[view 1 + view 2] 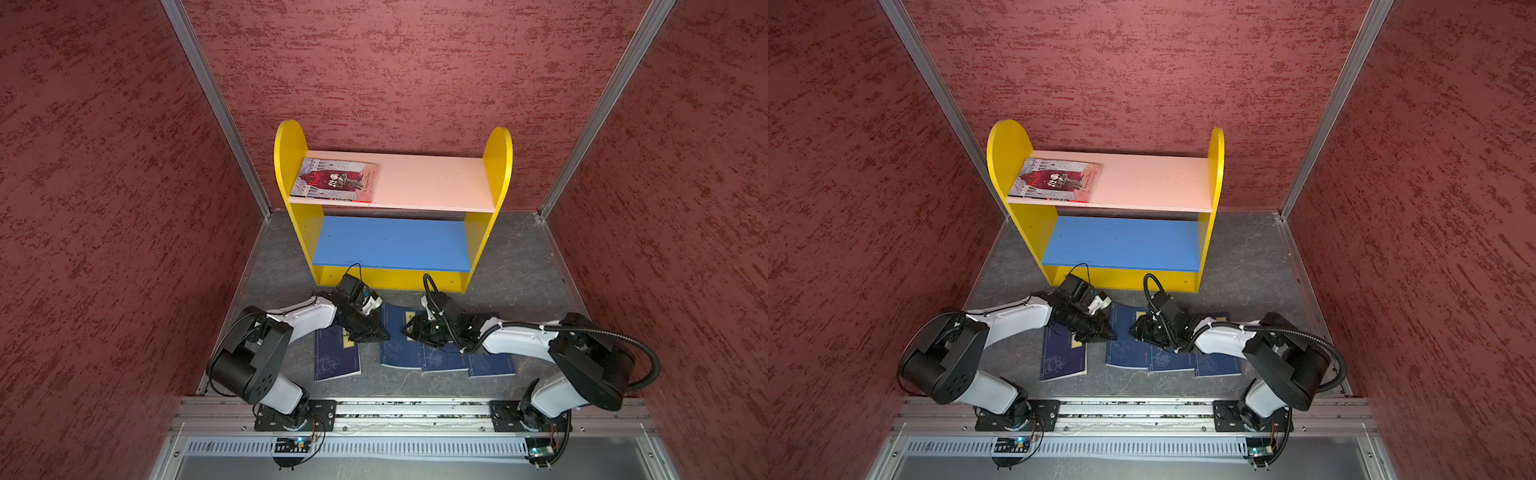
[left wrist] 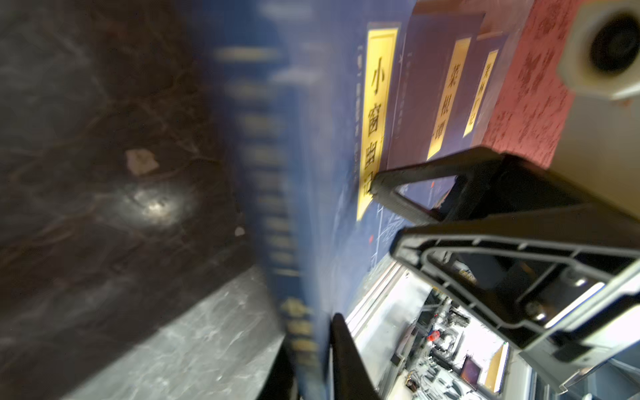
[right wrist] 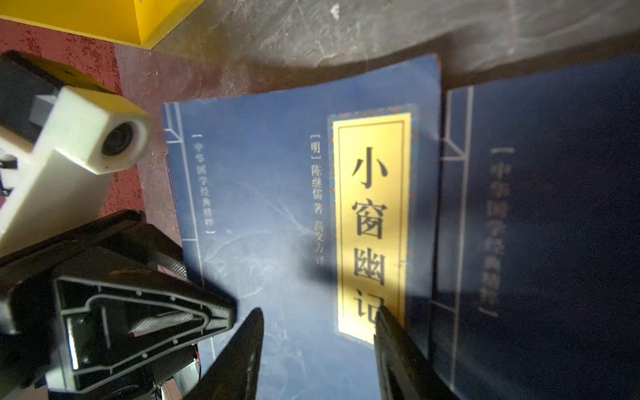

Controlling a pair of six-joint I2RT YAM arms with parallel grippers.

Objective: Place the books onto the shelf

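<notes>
Paperback point(image 1: 395, 353) on desk point(image 1: 519, 257) before shelf point(image 1: 291, 158): thin, floppy, probably slick. Left end effector point(image 1: 385, 335) clamped on its side edge; right end effector point(image 1: 407, 329) parted over cover. Grip deep, expect sag.

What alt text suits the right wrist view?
A navy paperback with a yellow title label lies on the grey surface under the open right gripper. The left gripper is shut on its edge; a second navy book lies alongside.

The near edge of the blue book point(image 2: 273, 173) nearest the left wrist lens is blurred past reading, and in both top views the left arm point(image 1: 303, 312) and right arm point(image 1: 515, 343) cover the far ends of the four loose books point(image 1: 440, 360).
</notes>
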